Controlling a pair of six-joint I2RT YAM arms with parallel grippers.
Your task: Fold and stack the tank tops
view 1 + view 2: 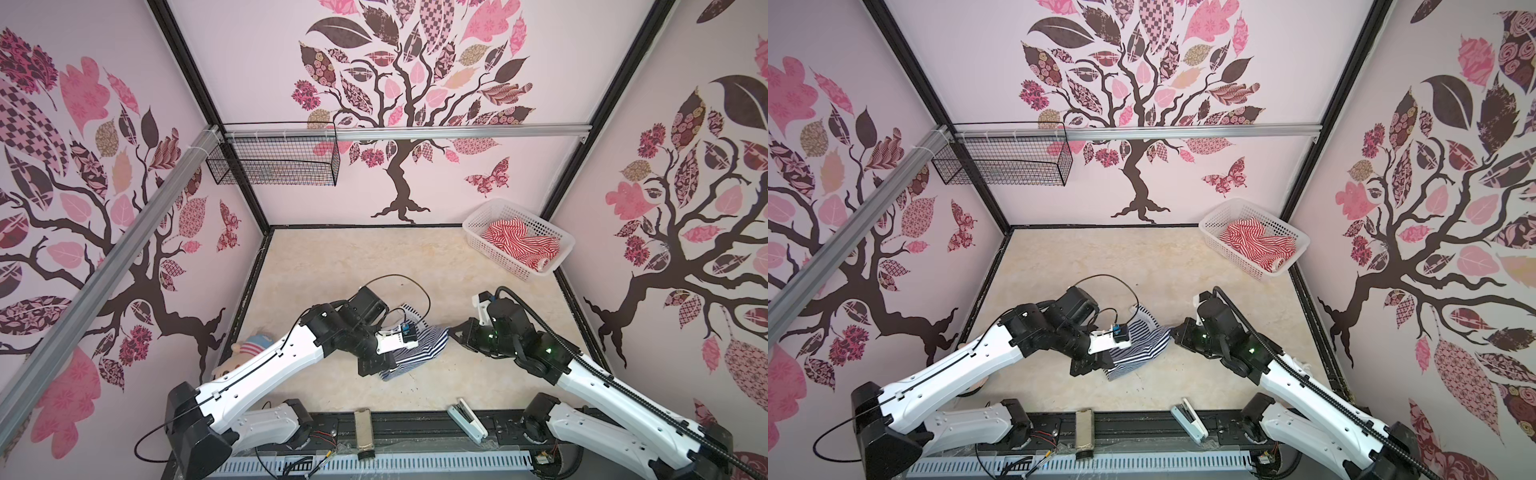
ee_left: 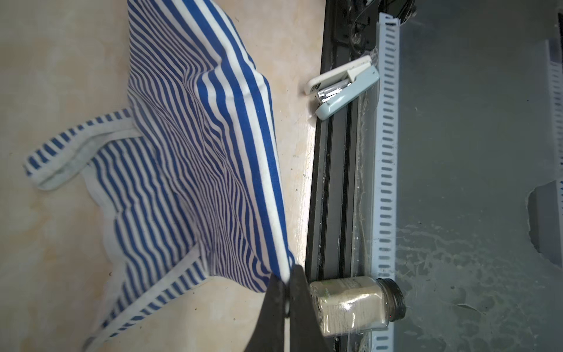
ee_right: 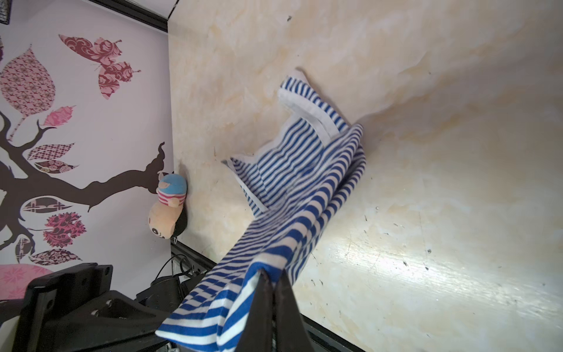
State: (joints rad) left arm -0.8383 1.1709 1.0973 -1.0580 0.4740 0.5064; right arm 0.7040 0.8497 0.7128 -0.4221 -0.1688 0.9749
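Being pinched along one edge by the left gripper (image 2: 286, 279) and right gripper (image 3: 272, 275), the navy-and-white tank top (image 1: 419, 345) should be carried level and laid square.

No text, number or brand can be read anywhere. The small clear glass jar of pale powder with a black lid (image 2: 350, 304), lying on the black rail (image 2: 332, 183) at the bench (image 2: 61, 76) front edge, bears faint greenish print, too blurred to read.
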